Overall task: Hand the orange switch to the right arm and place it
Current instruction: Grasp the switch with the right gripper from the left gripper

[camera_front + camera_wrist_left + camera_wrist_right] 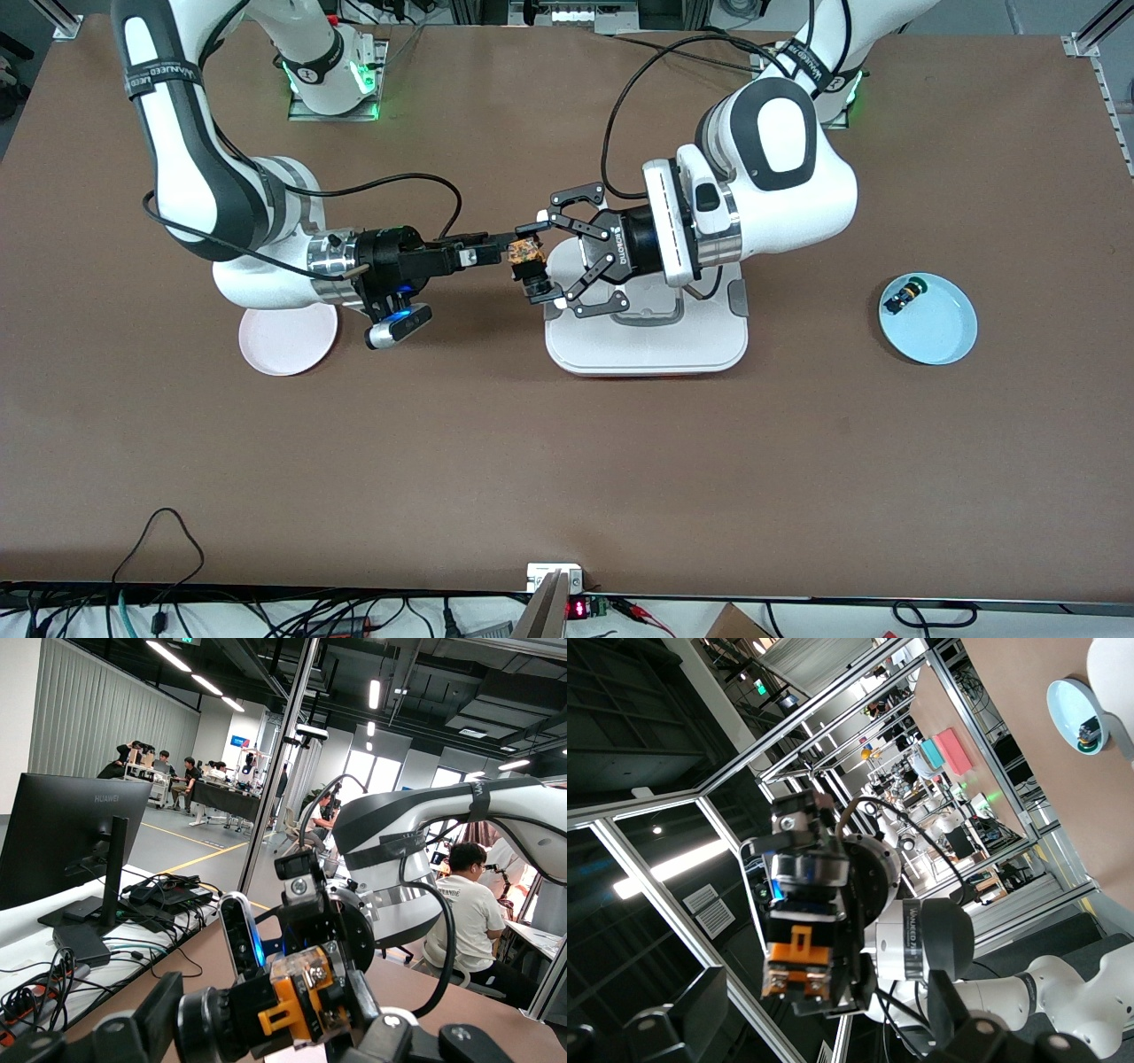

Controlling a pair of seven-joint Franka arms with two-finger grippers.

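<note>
The orange switch [525, 252] is up in the air between both grippers, over the edge of a white tray [647, 350]. My left gripper [537, 257], the wide linkage claw, is shut on the switch lengthwise, with one finger at its black cap end and one at its orange terminal end. The left wrist view shows the switch [306, 1001] held between my left gripper's [279, 1025] fingers. My right gripper [513, 245], narrow and straight, reaches in from the right arm's end. In the right wrist view its fingers [700, 1001] stand open on either side of the switch [799, 964], apart from it.
A pink plate [288, 346] lies under the right arm's wrist. A light blue plate [935, 328] toward the left arm's end holds the green-capped switch [904, 294]. Cables run along the table's front edge.
</note>
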